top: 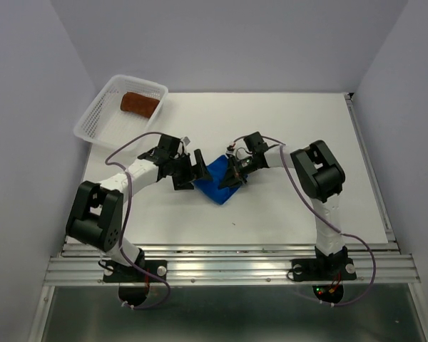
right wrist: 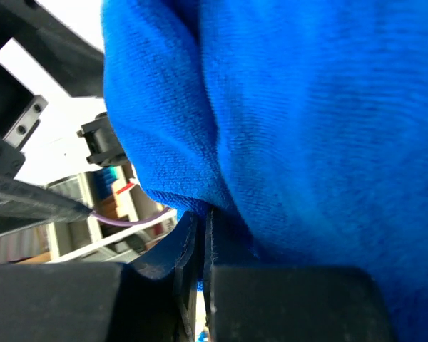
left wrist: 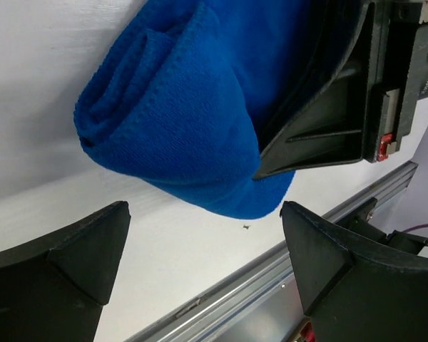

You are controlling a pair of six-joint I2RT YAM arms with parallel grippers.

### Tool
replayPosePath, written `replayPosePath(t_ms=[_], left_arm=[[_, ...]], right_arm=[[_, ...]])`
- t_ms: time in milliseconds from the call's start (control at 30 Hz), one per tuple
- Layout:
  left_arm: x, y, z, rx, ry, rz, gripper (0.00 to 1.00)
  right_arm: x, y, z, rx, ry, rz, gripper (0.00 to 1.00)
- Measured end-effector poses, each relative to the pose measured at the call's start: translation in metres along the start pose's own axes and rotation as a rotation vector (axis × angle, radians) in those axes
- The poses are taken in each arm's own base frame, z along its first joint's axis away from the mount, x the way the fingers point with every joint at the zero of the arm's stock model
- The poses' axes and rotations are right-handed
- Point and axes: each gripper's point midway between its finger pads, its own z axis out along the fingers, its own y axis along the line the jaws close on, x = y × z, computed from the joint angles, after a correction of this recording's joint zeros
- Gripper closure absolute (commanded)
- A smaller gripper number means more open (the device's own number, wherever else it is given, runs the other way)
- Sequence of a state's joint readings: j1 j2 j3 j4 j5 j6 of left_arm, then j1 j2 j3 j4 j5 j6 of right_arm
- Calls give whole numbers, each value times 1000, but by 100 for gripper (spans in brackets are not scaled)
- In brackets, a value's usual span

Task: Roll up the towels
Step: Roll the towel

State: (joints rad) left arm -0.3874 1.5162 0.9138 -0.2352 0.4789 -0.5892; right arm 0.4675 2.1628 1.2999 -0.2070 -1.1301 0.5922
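Note:
The blue towel [top: 215, 182] lies loosely folded in the middle of the table, its folded layers [left wrist: 121, 107] facing the left wrist camera. My left gripper [top: 192, 171] stands open just left of the towel, its fingers [left wrist: 82, 260] spread wide and nothing between them. From the right, my right gripper [top: 234, 177] is shut on an edge of the blue towel [right wrist: 307, 107], with cloth pinched between its fingers [right wrist: 189, 242]. It also shows as a black body [left wrist: 335, 92] pressed against the towel. The rust-brown towel [top: 139, 104] lies rolled in the basket.
A white mesh basket [top: 100, 121] sits at the table's back left corner. A metal rail [top: 228, 256] runs along the near edge of the table. A tiny dark speck [left wrist: 247, 226] lies on the table near the blue towel.

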Motion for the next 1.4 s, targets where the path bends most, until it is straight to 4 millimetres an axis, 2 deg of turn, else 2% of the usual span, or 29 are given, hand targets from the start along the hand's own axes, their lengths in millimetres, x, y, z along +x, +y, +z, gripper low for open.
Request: replayPosePath(t_ms=[100, 300, 400, 433, 567, 600, 633, 667, 700, 733, 833, 1000, 1100, 1167, 1267, 1400], left_arm=[[-1, 5, 10, -12, 7, -13, 1], [-5, 14, 30, -45, 27, -29, 1], [-4, 16, 37, -67, 30, -25, 1], [-4, 15, 40, -73, 32, -25, 2], [-9, 14, 51, -105, 26, -20, 23], [-10, 14, 53, -110, 26, -20, 43], [-12, 14, 56, -117, 25, -23, 52], [-13, 13, 58, -127, 26, -25, 62], [-15, 11, 60, -130, 23, -24, 79], [-16, 10, 62, -134, 25, -24, 82], [-19, 8, 64, -158, 20, -19, 86], [-19, 8, 61, -215, 29, -19, 86], [-16, 9, 58, -249, 50, -24, 86], [-14, 10, 55, -269, 66, -27, 86], [-9, 12, 52, -291, 92, -35, 86], [-2, 15, 47, -313, 125, -47, 86]], right_arm=[[0, -5, -1, -14, 9, 34, 99], [-7, -16, -8, -18, -5, 77, 91], [-11, -19, -11, -15, -19, 77, 84], [-12, -20, -11, -12, -24, 73, 78], [-15, -24, -13, 18, -46, 49, 68], [-16, -25, -14, 32, -57, 36, 66], [-18, -24, -16, 50, -72, 13, 61], [-18, -21, -18, 60, -82, -5, 60], [-21, -20, -20, 82, -100, -29, 60], [-23, -16, -24, 102, -122, -65, 60], [-26, -2, -34, 181, -185, -198, 51], [-20, 46, -57, 341, -329, -510, 47], [-6, 75, -57, 414, -380, -702, 42], [5, 85, -47, 451, -378, -805, 42], [21, 84, -24, 526, -351, -966, 39], [39, 67, -2, 611, -286, -1122, 37]])
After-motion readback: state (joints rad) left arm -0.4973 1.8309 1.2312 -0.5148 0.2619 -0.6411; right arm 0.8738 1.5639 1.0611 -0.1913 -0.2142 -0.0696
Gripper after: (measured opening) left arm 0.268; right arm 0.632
